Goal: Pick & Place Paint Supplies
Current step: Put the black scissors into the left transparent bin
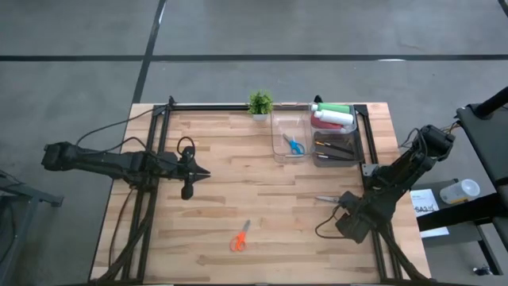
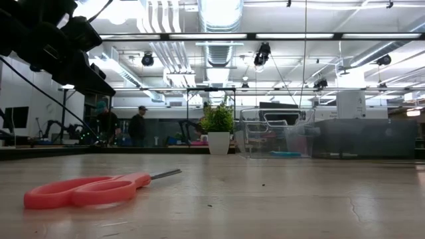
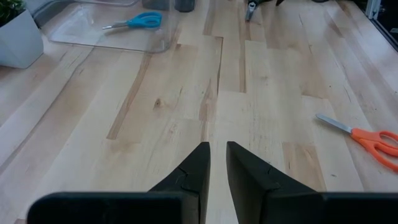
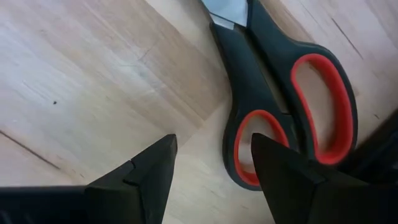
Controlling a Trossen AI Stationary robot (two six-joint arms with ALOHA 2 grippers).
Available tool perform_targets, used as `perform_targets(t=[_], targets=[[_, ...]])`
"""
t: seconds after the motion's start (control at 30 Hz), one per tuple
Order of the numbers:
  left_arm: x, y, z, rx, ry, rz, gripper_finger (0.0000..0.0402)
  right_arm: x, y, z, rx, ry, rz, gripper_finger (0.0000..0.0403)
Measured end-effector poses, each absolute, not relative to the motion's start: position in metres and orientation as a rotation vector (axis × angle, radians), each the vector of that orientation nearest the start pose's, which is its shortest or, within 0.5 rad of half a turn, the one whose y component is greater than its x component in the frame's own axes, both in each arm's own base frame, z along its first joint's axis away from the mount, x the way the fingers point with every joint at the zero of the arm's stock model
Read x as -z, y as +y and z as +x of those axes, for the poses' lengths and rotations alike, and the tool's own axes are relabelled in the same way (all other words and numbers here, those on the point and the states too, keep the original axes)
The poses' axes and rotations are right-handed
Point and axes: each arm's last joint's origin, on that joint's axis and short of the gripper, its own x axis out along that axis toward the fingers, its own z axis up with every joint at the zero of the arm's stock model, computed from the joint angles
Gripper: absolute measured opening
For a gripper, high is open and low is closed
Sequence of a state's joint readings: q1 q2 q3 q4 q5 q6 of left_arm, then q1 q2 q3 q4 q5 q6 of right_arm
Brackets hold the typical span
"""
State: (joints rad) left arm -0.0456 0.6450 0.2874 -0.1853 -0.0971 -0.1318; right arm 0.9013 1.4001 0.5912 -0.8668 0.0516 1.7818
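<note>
Two open bins (image 1: 289, 137) stand side by side at the far edge of the table (image 1: 230, 175), with a potted plant (image 1: 259, 104) just left of them. The left bin holds one pair of scissors (image 1: 294, 146); the right bin (image 1: 359, 139) holds squeeze bottles (image 1: 332, 116) at its far end and brushes (image 1: 335, 148) nearer. Another pair of scissors (image 1: 240, 237) lies near the table's near edge, and a third pair (image 4: 280, 93) lies at the right, under the right gripper (image 1: 346, 208). The left gripper (image 1: 203, 172) hangs over the table's left middle.

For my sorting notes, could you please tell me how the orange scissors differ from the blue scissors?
The orange scissors lie loose on the bare table near its front edge; the blue scissors lie inside a clear bin at the back. The orange pair has orange handles, the blue pair blue ones. Both lie flat, untouched by either arm.
</note>
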Motion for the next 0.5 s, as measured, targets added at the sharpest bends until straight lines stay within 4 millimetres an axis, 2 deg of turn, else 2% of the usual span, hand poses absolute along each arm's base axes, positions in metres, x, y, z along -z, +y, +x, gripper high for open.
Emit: perform_targets(t=[0.3,0.4,0.5], targets=[[-0.1827,-0.0037,0.1421,-0.085,0.539,-0.089,0.0062,-0.1352,0.1346,0.1083,0.762,1.42,0.642,0.0209],[-0.1827,-0.0037,0.1421,-0.086,0.539,-0.089,0.0062,-0.1367,0.1339,0.1076,0.778,1.407,0.685,0.0186],[-0.1827,-0.0037,0.1421,-0.086,0.539,-0.089,0.0062,-0.1374,0.1337,0.1076,0.781,1.402,0.702,0.0144]])
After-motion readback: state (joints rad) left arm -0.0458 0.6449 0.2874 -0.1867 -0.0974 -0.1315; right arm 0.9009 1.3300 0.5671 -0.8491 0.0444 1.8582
